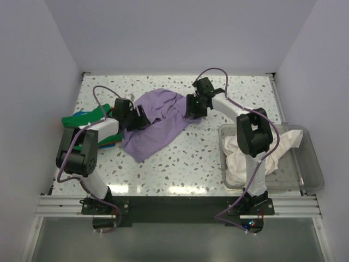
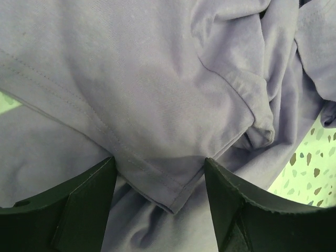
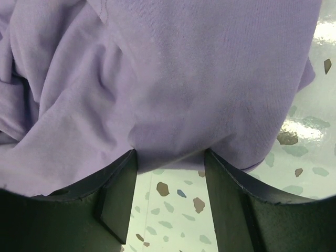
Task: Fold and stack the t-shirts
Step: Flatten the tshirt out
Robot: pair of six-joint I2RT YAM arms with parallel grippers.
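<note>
Left tool: jaws wide, set either side of a stitched hem of the lavender t-shirt at the garment's 9 o'clock edge, not closed on it. At 9 o'clock on the bench, partly hidden by the left arm, lies the green t-shirt, with blue and orange cloth edges showing just beside it toward 5 o'clock. This is probably a stack already begun, though its folds cannot be made out. The lavender t-shirt lies crumpled and unfolded at bench centre, toward 12 o'clock. Right tool: jaws likewise wide, at the garment's 3 o'clock edge, the cloth border lying across the fingertips and bare bench visible between them. At 4 o'clock stands the clear bin, holding the cream t-shirt, bunched and lying inside the rim. Judged progress: early to middle. The lavender shirt is being taken up for spreading, and the cream one is untouched.
</note>
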